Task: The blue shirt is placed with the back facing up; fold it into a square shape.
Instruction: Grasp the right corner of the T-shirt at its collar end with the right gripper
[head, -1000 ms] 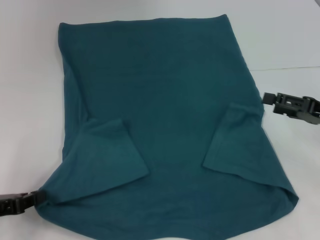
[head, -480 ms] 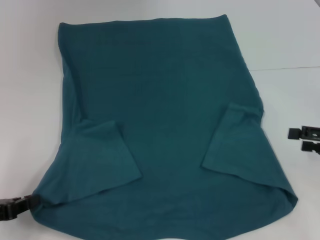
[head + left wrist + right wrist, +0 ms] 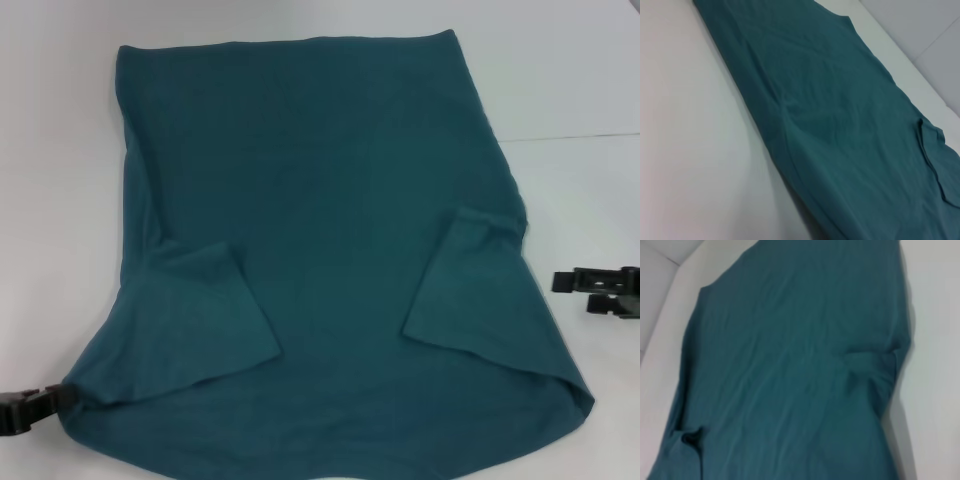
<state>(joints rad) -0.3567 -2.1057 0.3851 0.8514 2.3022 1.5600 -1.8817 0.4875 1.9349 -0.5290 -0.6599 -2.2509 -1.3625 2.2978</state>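
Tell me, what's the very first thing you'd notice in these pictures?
The big blue shirt grabs the eye: it is spread flat over most of the white table, with both short sleeves folded in on top of it. Next come two black grippers: the left gripper sits at the shirt's near left corner, and the right gripper moves above the table just off its right edge.
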